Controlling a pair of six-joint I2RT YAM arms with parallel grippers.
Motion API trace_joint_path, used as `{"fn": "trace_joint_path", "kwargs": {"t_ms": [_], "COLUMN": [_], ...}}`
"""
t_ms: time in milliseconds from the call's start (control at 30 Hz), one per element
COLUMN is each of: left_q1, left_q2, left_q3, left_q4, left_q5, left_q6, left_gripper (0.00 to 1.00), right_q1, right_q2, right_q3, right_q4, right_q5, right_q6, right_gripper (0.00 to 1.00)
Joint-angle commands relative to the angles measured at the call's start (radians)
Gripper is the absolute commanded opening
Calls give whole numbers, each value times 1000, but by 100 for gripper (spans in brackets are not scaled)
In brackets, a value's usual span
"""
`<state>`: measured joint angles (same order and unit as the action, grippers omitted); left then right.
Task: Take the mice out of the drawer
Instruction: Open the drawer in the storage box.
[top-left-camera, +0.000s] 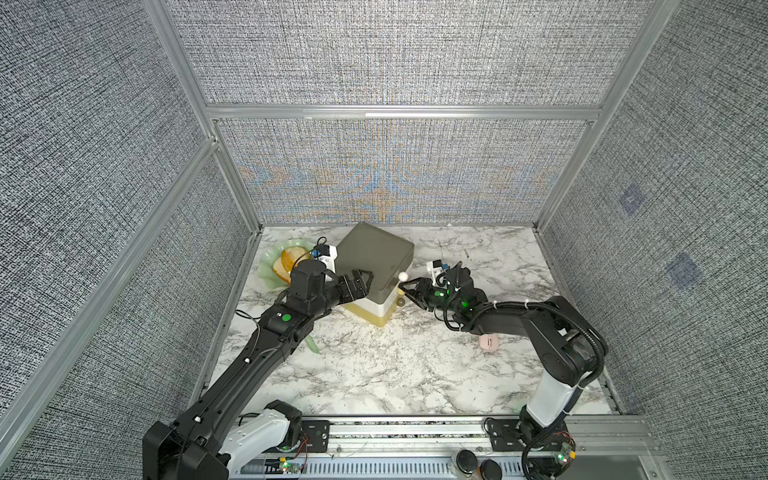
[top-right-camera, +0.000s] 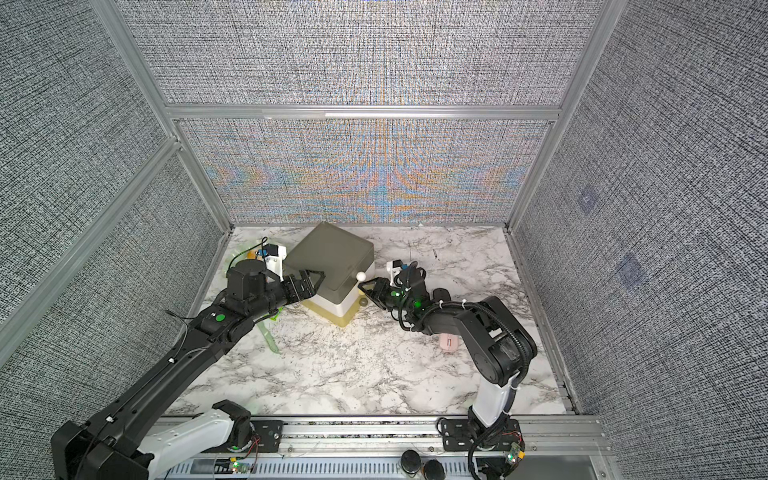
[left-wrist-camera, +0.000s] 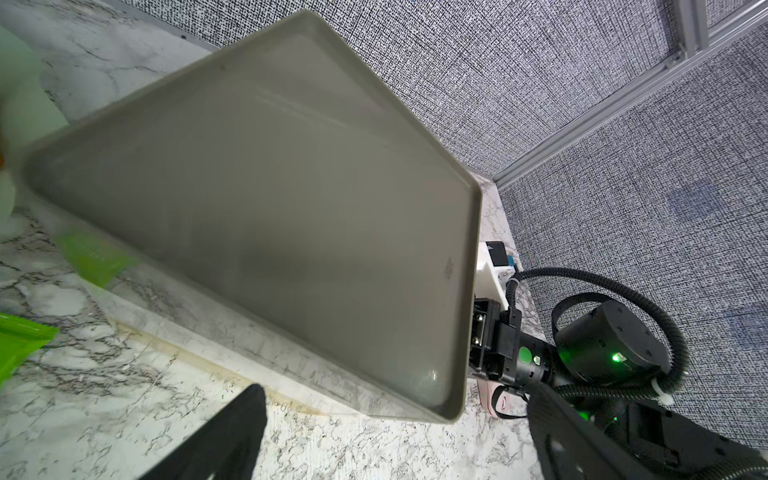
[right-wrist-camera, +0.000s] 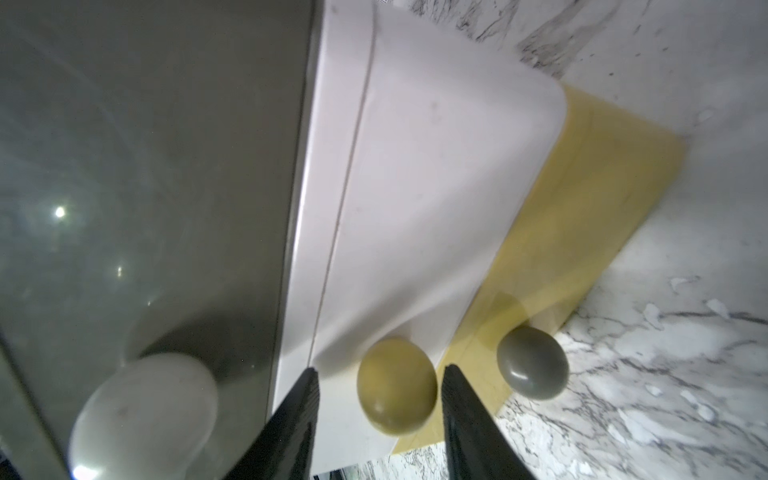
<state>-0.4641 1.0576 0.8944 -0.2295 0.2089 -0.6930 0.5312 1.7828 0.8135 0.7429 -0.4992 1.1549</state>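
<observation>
Marble-patterned counter (top-left-camera: 374, 374) holds one three-drawer plastic cabinet (top-left-camera: 374, 253) and, lower right, one pale pink oval mouse (top-left-camera: 489, 343). Right end effector (right-wrist-camera: 377, 370) straddles the yellow round knob (right-wrist-camera: 397, 386), not clamped; left end effector (top-left-camera: 360, 282) gapes open.

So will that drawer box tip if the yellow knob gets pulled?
The drawer box looks like light plastic, so it may slide. It looks broad-based, so tipping seems unlikely. The open left gripper at its corner could steady it.
</observation>
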Motion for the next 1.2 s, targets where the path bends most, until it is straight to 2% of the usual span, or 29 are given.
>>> {"fn": "trace_joint_path", "kwargs": {"t_ms": [0, 200, 567, 1167], "left_q1": [-1, -1, -1, 0], "left_q2": [5, 25, 69, 72], "left_q3": [-6, -17, -21, -35], "left_q4": [38, 72, 82, 66], "left_q5": [-21, -19, -68, -150], "left_q6": [-12, -27, -25, -7], "left_gripper": [100, 99, 99, 99], "right_q1": [3, 3, 3, -36], "right_q2": [9, 43, 35, -123], "right_q3": [17, 27, 8, -155], "right_q4": [56, 75, 57, 1], "right_q5": [0, -15, -20, 3], "right_q6": [28, 56, 52, 7], "right_gripper": [44, 39, 22, 19]}}
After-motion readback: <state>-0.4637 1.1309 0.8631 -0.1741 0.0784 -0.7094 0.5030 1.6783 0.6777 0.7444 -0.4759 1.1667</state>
